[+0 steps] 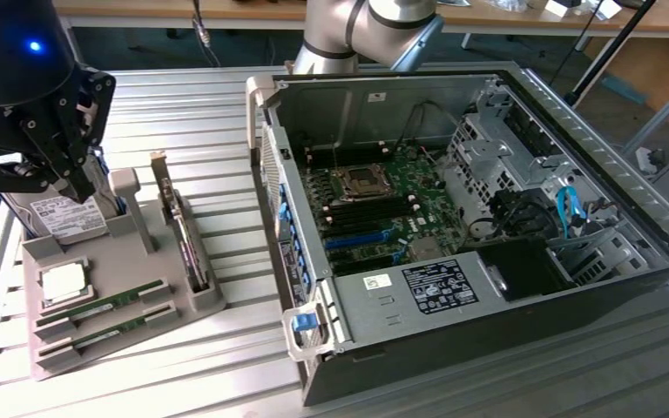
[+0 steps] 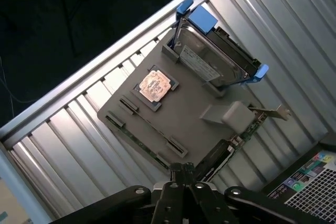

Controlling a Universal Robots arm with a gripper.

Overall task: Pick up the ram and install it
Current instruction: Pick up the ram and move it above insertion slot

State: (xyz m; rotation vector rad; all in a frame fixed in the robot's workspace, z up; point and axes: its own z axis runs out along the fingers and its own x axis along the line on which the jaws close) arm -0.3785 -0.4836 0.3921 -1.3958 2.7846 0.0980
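Note:
Two green ram sticks (image 1: 104, 303) (image 1: 100, 331) stand on edge in slots at the near end of a grey holder (image 1: 137, 287). From the wrist view they appear as thin lines (image 2: 151, 128) (image 2: 137, 141) across the holder (image 2: 199, 93). My black gripper (image 1: 70, 178) hangs high above the holder, near the ends of the ram sticks and the expansion card. Its fingertips (image 2: 182, 171) are pressed together with nothing between them.
On the holder are a square silver processor (image 1: 65, 280), an upright expansion card (image 1: 184, 235) and the hard drive (image 2: 215, 59). An open computer case (image 1: 613, 200) lies on the exterior view's right with its motherboard (image 1: 375, 205) exposed. The ribbed metal table (image 1: 195, 113) has a raised edge (image 2: 105, 61).

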